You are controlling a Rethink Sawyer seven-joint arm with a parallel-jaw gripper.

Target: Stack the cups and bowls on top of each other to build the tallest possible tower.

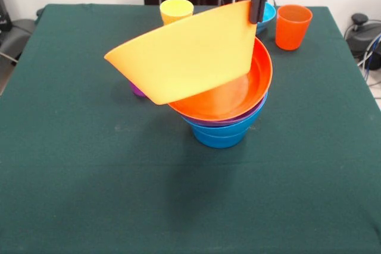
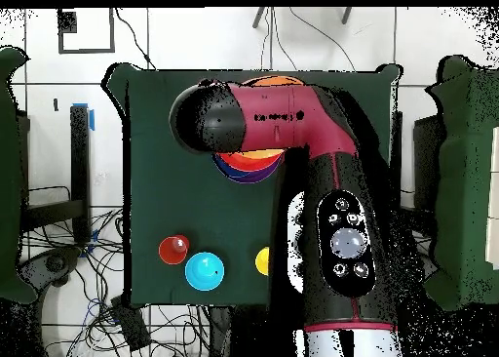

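One large yellow bowl [image 1: 187,55] hangs tipped steeply on its side above the tower [image 1: 226,108], pinched at its rim by the gripper [image 1: 256,5], whose dark fingers close on the bowl's upper right edge in the front view. Its lower edge seems to rest on or just over the wide orange bowl [image 1: 241,90], which tops a nest of a purple bowl [image 1: 238,121] and blue bowls [image 1: 219,135] near the middle of the green table [image 1: 89,176]. Judging by the glossy thin plastic, the yellow bowl is light and fairly stiff but slippery; a rim pinch like this lets it swing and tilt, so it would likely slide off-centre when released unless it is levelled first. The rim is the only practical place to hold it, since the wall is too wide to span. Behind the tower stand the yellow cup [image 1: 176,10] and the orange cup [image 1: 293,26], with the small cyan bowl [image 1: 268,15] between them, partly hidden by the gripper; a bit of purple [image 1: 137,90], probably the purple cup, peeks out beneath the yellow bowl. From overhead, the arm [image 2: 283,124] covers most of the stack, and the cyan bowl and cups lie near the table's lower edge. No brand, label or legible writing shows on anything.
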